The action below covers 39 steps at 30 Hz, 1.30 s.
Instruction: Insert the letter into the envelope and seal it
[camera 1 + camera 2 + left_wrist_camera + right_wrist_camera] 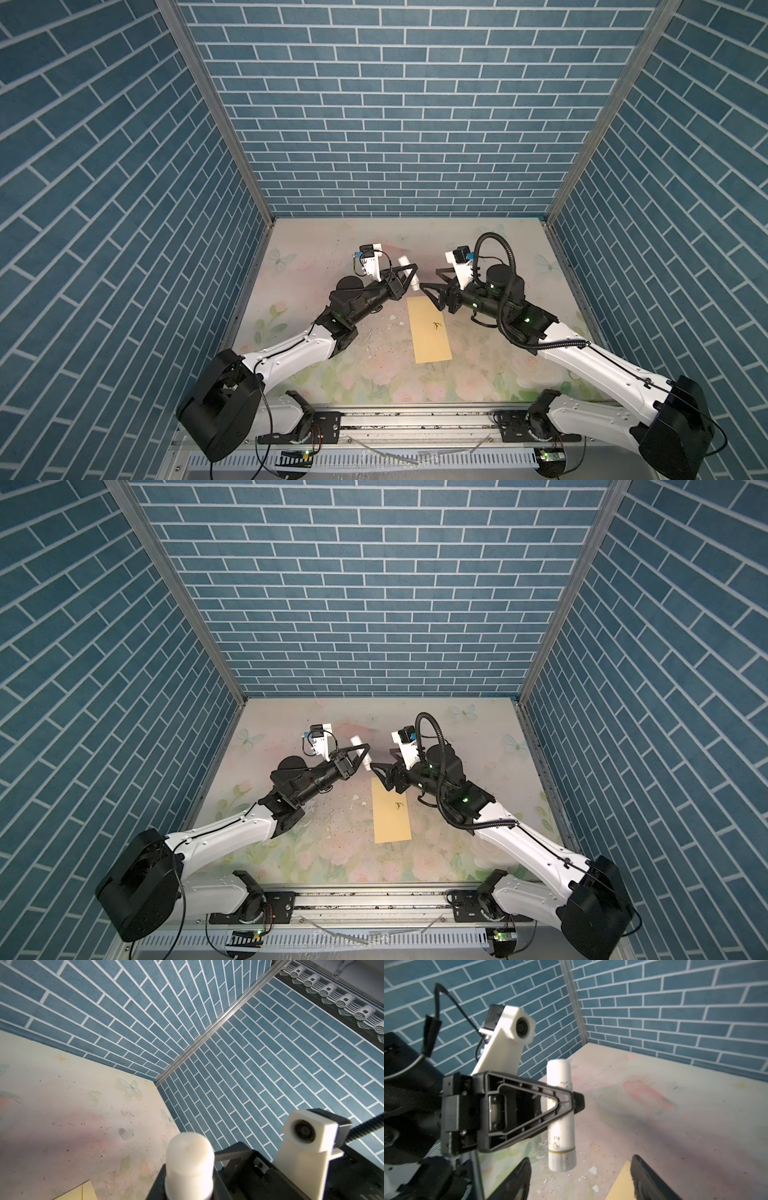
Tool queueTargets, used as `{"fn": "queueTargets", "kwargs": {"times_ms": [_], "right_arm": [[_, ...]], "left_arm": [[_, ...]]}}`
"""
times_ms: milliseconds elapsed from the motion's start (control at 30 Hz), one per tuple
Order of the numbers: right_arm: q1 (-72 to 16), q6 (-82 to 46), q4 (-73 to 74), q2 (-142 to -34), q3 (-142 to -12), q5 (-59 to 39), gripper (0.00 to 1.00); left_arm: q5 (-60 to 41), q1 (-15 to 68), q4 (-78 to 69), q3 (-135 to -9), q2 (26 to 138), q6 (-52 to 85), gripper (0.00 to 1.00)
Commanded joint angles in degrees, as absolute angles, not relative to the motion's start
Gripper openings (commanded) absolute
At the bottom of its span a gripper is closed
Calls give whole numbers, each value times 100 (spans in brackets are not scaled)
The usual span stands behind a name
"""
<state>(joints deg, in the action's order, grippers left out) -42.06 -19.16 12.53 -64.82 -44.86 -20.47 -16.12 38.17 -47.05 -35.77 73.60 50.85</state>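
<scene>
The envelope (430, 336) lies flat on the floral table (374, 374) just right of centre in both top views. It is the only container here, and it looks like a plain yellow-tan rectangle with no flap standing up. What is inside it cannot be told. Its long axis runs from the lower centre of the frame up toward the two grippers, with the top end leaning slightly left. A small dark mark sits near its middle, toward the right edge, too small to read.

The left gripper (410, 272) is at centre frame, clamped across the middle of a white glue stick (561, 1136). The tube slants from upper left to lower right in a top view, and its lower end hangs clear above the table. The right wrist view shows "21g" printed low on the barrel, above a yellowish ring; the rest of the label is too faint to read.

The right gripper (429, 278) hovers over the envelope's upper end, jaws spread wide, gripping nothing. White scraps (392, 319) dot the table left of the envelope.
</scene>
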Motion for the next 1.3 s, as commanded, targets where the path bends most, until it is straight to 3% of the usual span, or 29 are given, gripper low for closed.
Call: {"fn": "queueTargets", "kwargs": {"times_ms": [0,233,433,667,733,833,1000,1167,1267], "right_arm": [[-4055,-2645,2046,-6666,-4277,-3229,71],[-3981,-3123,2741,-7213,-4359,-3642,54],[-3979,-3267,2906,-7380,-4407,-3635,29],[-3981,-3284,2699,-7257,-4421,-2969,5],[-3990,-3170,2352,-7163,-4492,-2485,0],[-4194,-2692,1468,-7004,-4733,-1240,0],[-5245,-1311,300,-7139,-5413,1888,0],[-6070,-246,236,-7836,-5962,4172,0],[-6346,245,304,-8260,-6203,4985,0]], "left_arm": [[-1774,3814,-4864,-3733,7266,5147,0],[-1818,3816,-4977,-3759,7318,5240,0],[-1812,3814,-4966,-3754,7311,5246,0],[-1744,3814,-4868,-3748,7355,5166,0],[-1697,3823,-4745,-3761,7342,5087,0],[-1571,3849,-4537,-3778,7337,4934,0],[-1376,3954,-4228,-3855,7366,4721,0],[-1345,3982,-4244,-3876,7454,4747,0],[-1314,3996,-4236,-3867,7471,4754,0]]}}
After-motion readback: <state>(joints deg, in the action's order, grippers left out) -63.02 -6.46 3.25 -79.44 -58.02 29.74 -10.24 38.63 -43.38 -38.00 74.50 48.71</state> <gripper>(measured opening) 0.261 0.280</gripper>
